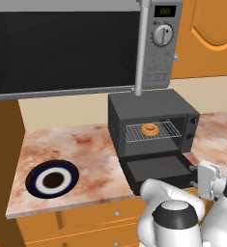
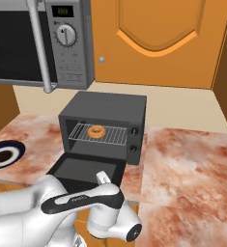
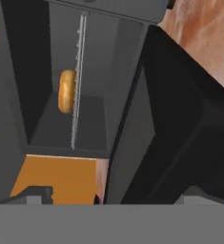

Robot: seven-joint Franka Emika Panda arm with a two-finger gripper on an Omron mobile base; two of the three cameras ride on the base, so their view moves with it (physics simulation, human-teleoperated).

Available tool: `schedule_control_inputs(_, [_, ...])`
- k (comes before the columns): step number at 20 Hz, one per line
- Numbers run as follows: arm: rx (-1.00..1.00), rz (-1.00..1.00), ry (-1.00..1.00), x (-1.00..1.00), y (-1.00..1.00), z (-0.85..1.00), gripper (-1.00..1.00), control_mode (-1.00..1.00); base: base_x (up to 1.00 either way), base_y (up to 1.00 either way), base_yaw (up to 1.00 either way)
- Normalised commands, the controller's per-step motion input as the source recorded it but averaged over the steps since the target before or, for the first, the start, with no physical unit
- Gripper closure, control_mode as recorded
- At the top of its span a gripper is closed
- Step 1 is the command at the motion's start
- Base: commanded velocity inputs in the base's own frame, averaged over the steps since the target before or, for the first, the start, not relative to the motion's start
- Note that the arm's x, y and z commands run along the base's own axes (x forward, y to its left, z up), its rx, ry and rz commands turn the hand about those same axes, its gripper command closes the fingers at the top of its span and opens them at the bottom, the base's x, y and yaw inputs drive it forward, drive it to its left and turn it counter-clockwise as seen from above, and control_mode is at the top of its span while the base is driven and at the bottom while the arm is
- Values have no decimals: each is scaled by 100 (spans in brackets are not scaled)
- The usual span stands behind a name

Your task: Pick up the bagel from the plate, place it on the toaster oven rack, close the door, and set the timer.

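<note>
From the left base view the empty plate (image 1: 52, 179) sits whole on the counter's left, while the hand view, rolled sideways with fingertips (image 3: 35, 194) spread apart, looks edge-on at the bagel (image 3: 66, 91) on the rack (image 3: 77, 81).

1. Bagel (image 1: 149, 129): golden-brown, glazed orange-tan.
2. Oven (image 1: 134, 108): dark grey-black box; its rack (image 1: 165, 130) is silver wire.
3. Door (image 1: 156, 169): dark, lying open.
4. Plate (image 1: 36, 176) at near left: navy rim, white ring, dark centre.
5. Counter (image 1: 81, 144): mottled pink-and-rust marble pattern.
6. Microwave (image 1: 153, 53): silver panel, black door.
7. Cabinets (image 2: 182, 58): orange.
</note>
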Motion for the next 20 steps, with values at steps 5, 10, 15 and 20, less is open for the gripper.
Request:
schedule_control_inputs(5, [0,-6,-6,26,16,53,-100,-100,0,0,0])
schedule_control_inputs(10, [0,-8,0,34,13,32,-100,-100,0,0,0])
schedule_control_inputs(15, [0,-7,0,50,17,32,-100,-100,0,0,0])
schedule_control_inputs(20, [0,-5,0,48,10,43,-100,-100,0,0,0])
